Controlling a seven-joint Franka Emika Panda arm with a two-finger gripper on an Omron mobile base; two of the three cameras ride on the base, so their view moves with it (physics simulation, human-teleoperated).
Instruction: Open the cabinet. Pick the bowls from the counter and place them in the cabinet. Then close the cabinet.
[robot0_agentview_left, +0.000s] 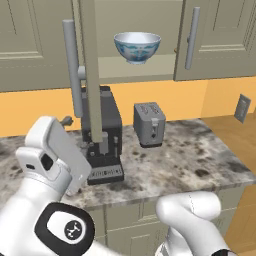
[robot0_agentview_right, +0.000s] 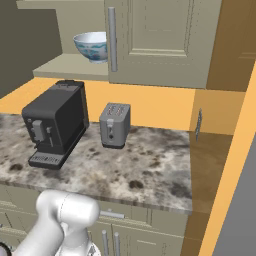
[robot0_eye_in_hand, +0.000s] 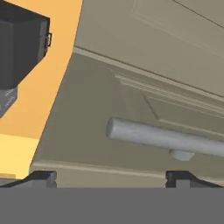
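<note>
cabinet (robot0_eye_in_hand: 144, 105) handle (robot0_eye_in_hand: 166, 138) just above open end effector (robot0_eye_in_hand: 111, 178)

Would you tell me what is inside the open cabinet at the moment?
On the cabinet shelf stands one white and pale-blue bowl. The open left door and shut right door cover the rest, so what else is inside is unclear.

bowl (robot0_agentview_left: 137, 47) inside open cabinet (robot0_agentview_left: 215, 40), coffee machine (robot0_agentview_left: 102, 135) left of toaster (robot0_agentview_left: 149, 124) on counter (robot0_agentview_left: 190, 165)

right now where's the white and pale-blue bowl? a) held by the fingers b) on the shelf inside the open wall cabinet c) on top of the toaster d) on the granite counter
b: the white and pale-blue bowl sits on the shelf of the open grey-beige wall cabinet, above the speckled granite counter.
</note>
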